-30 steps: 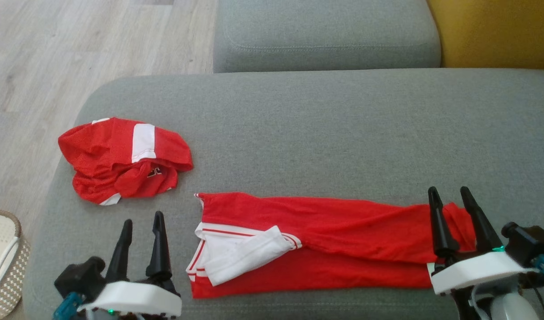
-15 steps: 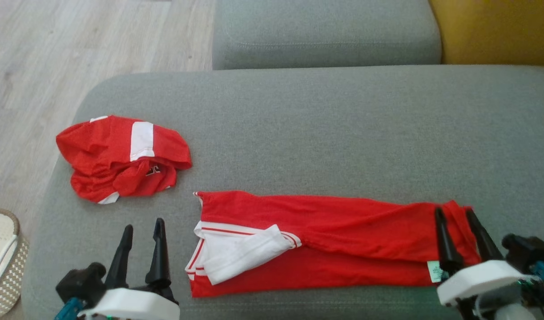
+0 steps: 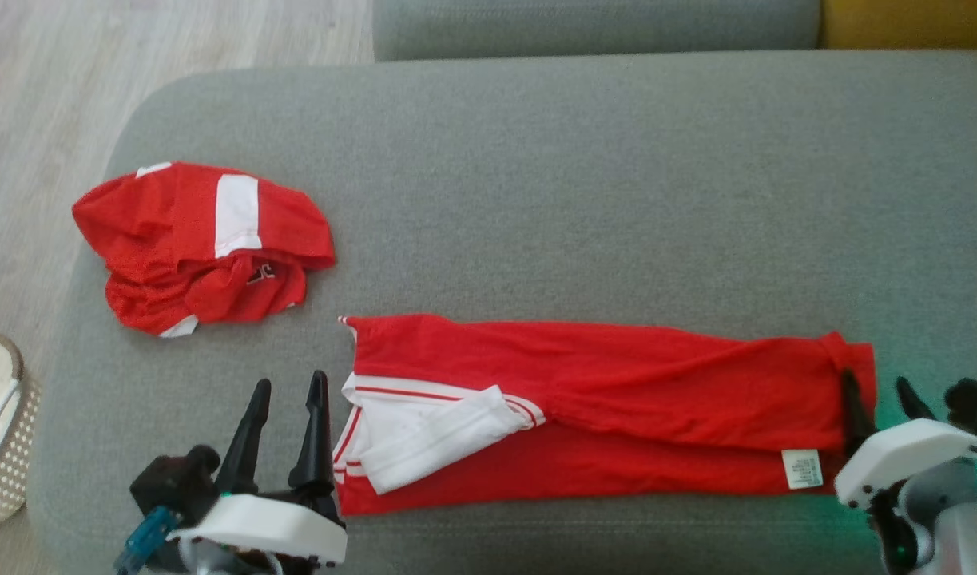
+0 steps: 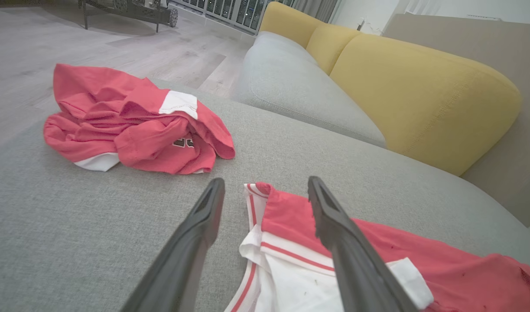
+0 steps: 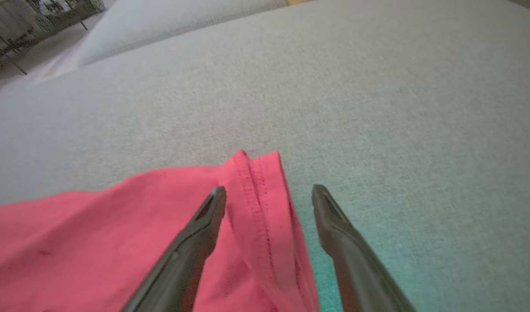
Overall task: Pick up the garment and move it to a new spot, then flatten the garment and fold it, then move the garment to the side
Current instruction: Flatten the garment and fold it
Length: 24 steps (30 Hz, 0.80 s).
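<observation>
— Where's the red shirt (image 3: pixel 616 399) lying?
— It's stretching nine to three across the grey sofa cushion (image 3: pixel 536 200), collar end beside the left gripper (image 3: pixel 290 380), hem edge sitting between the fingers of the right gripper (image 3: pixel 875 382). Both are gaping wide, gripping nothing.
— And the room?
— Crumpled jersey (image 3: pixel 200 247) lying at ten o'clock, wooden floor (image 3: pixel 41 80) beyond.

The right pincer (image 5: pixel 269 190) stands spread astride the hem (stitched) of the red garment (image 5: pixel 117 225) on a grey cushion (image 5: pixel 334 86).
</observation>
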Tool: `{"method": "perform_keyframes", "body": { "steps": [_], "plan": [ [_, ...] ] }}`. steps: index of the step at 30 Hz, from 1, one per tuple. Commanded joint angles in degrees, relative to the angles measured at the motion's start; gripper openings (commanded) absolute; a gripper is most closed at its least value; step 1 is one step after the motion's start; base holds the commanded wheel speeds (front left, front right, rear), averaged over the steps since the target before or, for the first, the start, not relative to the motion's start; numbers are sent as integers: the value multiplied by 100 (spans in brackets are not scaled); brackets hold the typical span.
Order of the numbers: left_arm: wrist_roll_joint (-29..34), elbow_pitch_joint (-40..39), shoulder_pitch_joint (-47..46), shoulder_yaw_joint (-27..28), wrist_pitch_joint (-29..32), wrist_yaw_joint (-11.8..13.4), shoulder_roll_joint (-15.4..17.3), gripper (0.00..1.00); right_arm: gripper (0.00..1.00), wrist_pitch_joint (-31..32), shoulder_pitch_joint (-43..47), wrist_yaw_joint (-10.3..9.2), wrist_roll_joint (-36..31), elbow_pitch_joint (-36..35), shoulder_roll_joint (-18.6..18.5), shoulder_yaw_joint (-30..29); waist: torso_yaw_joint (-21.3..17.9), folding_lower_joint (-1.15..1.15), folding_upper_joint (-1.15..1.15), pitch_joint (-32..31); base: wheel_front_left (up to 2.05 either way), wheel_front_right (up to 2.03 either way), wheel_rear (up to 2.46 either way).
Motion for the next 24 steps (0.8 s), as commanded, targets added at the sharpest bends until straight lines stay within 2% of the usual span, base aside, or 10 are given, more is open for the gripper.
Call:
{"method": "perform_keyframes", "body": {
  "steps": [1, 7, 24],
  "plan": [
    [-9, -194, -264, 172, -71, -41, -21, 100, 100, 56, -225, -2, -119, -80, -62, 7, 34, 0, 0, 101, 0, 0, 0],
    [2, -179, -397, 164, -71, -62, -21, 100, 100, 319, -439, -2, -401, 233, -62, -315, 92, 0, 0, 236, 0, 0, 0],
    [25, -157, -513, 146, -71, -51, -21, 100, 100, 717, -555, -2, 74, 895, -62, 104, 119, 0, 0, 301, 0, 0, 0]
  ]
}}
